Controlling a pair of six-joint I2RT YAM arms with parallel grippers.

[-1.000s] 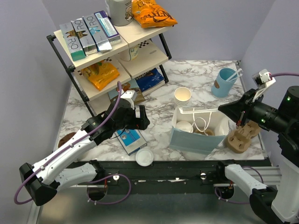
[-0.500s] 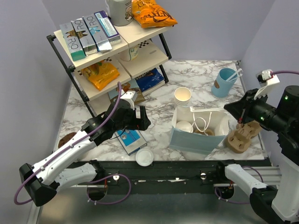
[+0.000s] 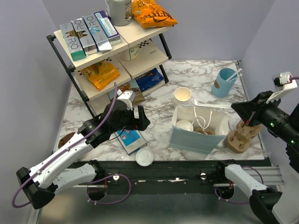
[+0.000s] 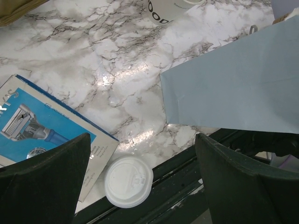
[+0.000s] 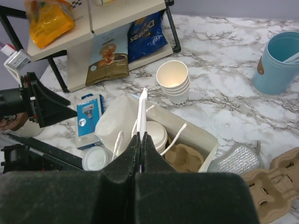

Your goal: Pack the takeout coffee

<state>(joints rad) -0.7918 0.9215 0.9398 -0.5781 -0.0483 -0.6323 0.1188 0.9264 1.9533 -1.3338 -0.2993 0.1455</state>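
Right wrist view: the takeout coffee stands inside the white bag, beside a cardboard carrier. The right gripper has its fingers pressed together, pinching what appears to be a white straw. The left gripper is spread wide and empty. Risk: the long straw snags the bag's handle and topples the cup.

Top view overlooks the white marble bench; left wrist peers down closely, right wrist from afar; all share a flat white plastic lid.
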